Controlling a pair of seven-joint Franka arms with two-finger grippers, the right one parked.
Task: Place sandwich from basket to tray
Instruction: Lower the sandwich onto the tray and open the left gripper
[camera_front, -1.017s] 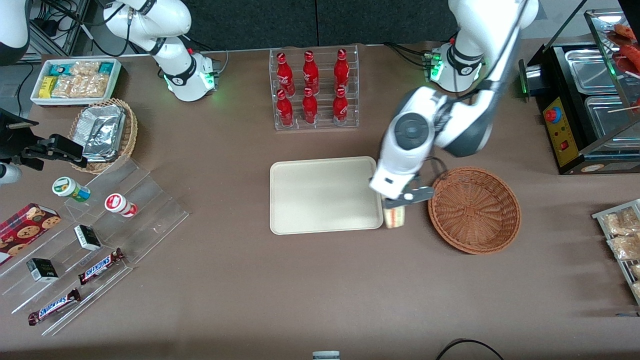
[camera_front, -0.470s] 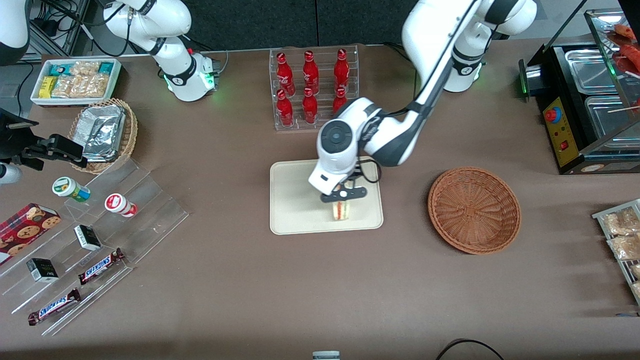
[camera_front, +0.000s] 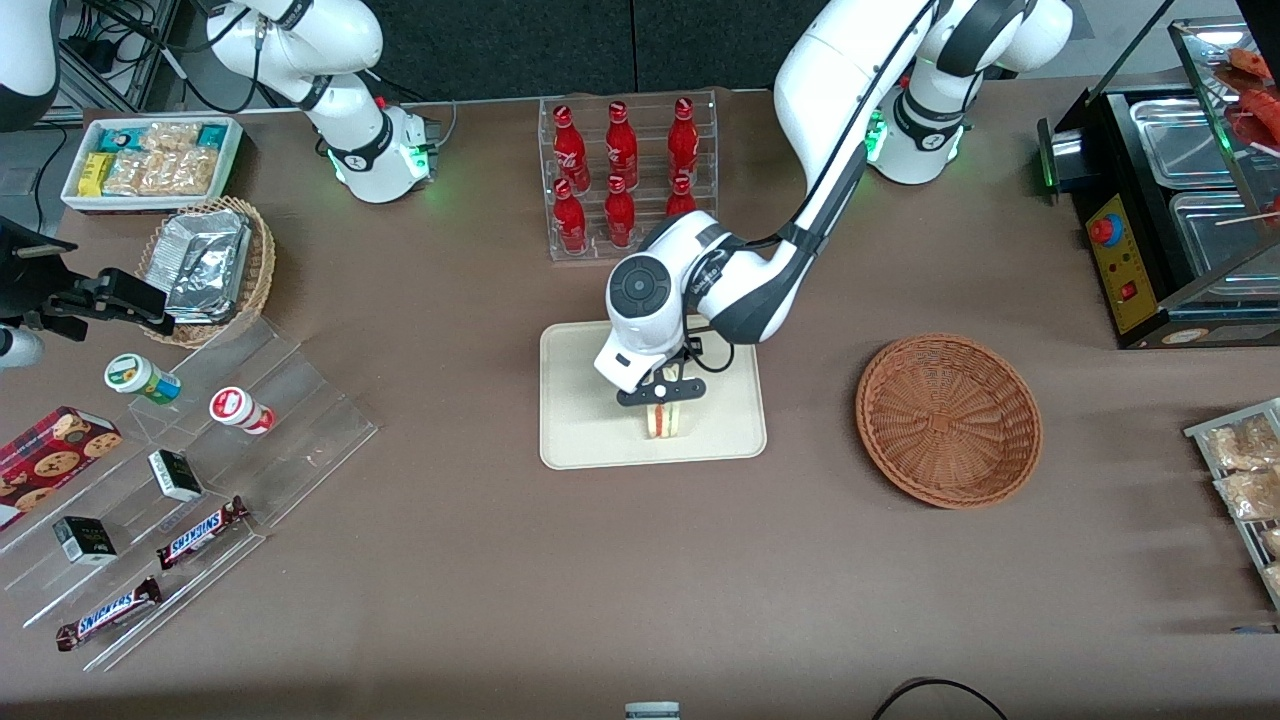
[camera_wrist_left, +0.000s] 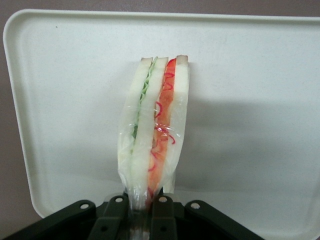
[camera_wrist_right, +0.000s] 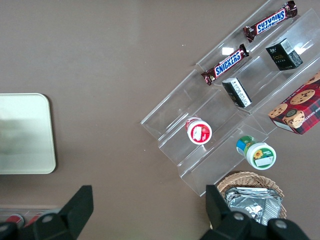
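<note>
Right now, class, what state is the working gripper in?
Gripper: shut on the sandwich, held above the tray.

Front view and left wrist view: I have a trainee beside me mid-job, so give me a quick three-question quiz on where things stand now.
1. True or false: the round reddish-brown woven wicker basket still holds food.
2. What does the left arm's gripper hold over the flat cream-coloured rectangular tray?
A. a red bottle
B. the triangular white-bread sandwich with red and green filling
C. a foil packet
3. Fill in: in the left wrist view the gripper's fingers pinch the sandwich's plastic wrap at its narrow ____.

Key: 1 false, the basket has nothing in it; 2 B; 3 end.
</note>
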